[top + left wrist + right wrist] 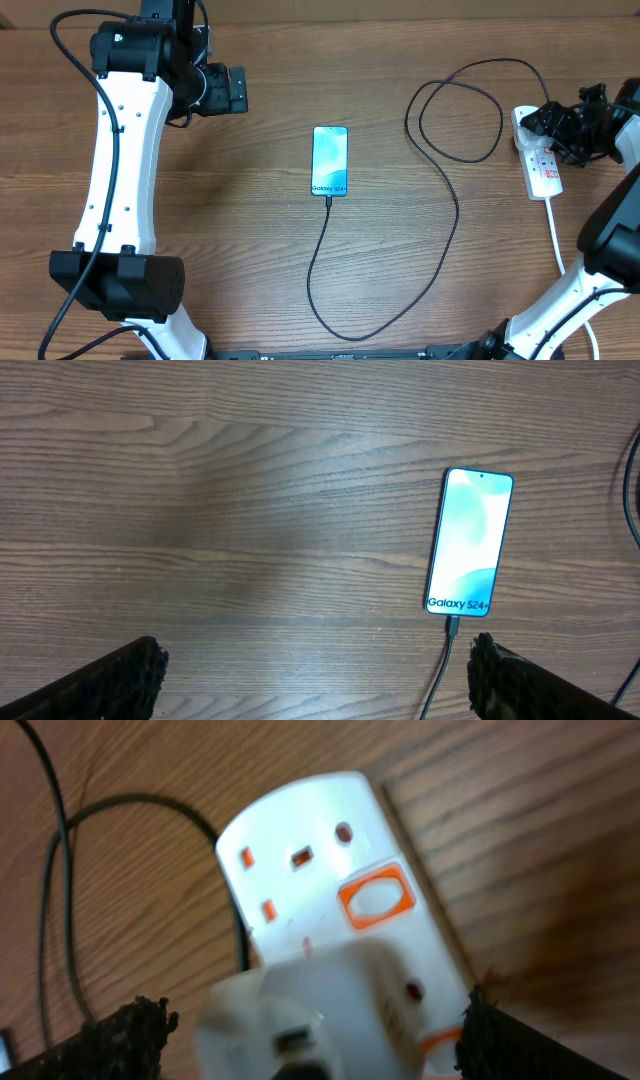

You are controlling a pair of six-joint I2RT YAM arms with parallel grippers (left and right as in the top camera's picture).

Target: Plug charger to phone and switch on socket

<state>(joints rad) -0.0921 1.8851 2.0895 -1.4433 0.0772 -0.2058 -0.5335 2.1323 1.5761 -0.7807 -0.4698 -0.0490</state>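
Note:
The phone (330, 160) lies face up mid-table with its blue-teal screen lit. It also shows in the left wrist view, phone (470, 540). The charger (440, 240), a thin black cable, is plugged into the phone's near end at the connector (452, 625) and loops right to the socket (543, 165). My right gripper (542, 125) hovers open over the socket's far end. Close up, the socket (330, 860) shows orange-marked switches, and a blurred white adaptor block (320, 1010) sits between the fingers (140, 1035) without touching them. My left gripper (238, 90) is open and empty, left of the phone.
The socket's thick white cord (556, 235) runs toward the near edge beside the right arm's base. The black cable forms a loop (455, 110) at the back right. The left arm (125, 170) spans the table's left side.

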